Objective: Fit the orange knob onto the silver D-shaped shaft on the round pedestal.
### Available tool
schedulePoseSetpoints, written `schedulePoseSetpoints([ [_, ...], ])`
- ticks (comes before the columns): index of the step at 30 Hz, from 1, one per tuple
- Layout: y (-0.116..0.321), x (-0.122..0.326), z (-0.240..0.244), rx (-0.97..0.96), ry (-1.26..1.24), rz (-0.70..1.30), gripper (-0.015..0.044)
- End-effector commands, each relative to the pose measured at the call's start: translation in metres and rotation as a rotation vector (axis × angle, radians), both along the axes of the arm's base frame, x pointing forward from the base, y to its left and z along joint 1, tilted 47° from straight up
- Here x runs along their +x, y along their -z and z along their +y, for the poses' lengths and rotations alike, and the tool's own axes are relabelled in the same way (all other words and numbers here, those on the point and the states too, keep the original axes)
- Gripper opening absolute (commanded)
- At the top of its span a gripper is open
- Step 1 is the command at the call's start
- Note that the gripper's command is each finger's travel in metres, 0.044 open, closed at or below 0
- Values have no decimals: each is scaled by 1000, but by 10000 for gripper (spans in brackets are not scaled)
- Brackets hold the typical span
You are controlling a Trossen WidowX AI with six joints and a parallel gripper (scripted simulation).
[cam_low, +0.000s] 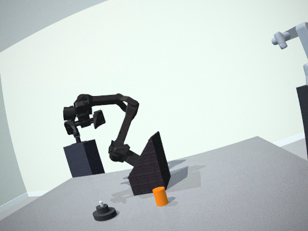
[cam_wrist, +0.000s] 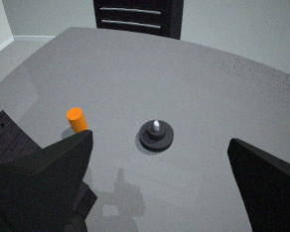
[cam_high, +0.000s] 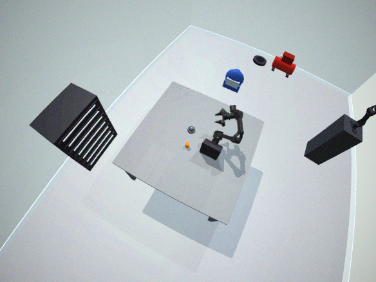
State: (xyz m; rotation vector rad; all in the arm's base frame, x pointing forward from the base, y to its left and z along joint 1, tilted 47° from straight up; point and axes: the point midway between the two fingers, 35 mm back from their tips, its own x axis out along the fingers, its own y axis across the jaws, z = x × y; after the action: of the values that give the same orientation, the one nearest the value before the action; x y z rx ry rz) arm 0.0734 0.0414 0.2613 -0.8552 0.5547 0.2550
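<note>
Gripping the knob (cam_high: pixel 187 145) (cam_low: pixel 160 196) (cam_wrist: pixel 75 119), upright on the bench (cam_high: pixel 161 116) (cam_low: pixel 211 195) (cam_wrist: pixel 149 64) near the pedestal (cam_high: pixel 191 129) (cam_low: pixel 104 214) (cam_wrist: pixel 157 141), probably calls for a low mid-side hold by the released claw (cam_high: pixel 217 118) (cam_low: pixel 84 123) (cam_wrist: pixel 164 142), since it looks stiff, light and smooth.
</note>
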Motion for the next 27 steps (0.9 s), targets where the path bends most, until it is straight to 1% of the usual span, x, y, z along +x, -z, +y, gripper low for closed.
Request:
schedulePoseSetpoints([
  [1,0,0,0,0,0,0,426],
  [2,0,1,-1,12,4,6,440],
  [4,-1,7,-9,108,41,56,440],
  [9,5,37,-31,413,213,272,440],
  [14,23,75,-41,608,458,497,440],
  [19,54,113,-38,684,762,672,440],
  [27,93,148,-20,665,1075,749,440],
])
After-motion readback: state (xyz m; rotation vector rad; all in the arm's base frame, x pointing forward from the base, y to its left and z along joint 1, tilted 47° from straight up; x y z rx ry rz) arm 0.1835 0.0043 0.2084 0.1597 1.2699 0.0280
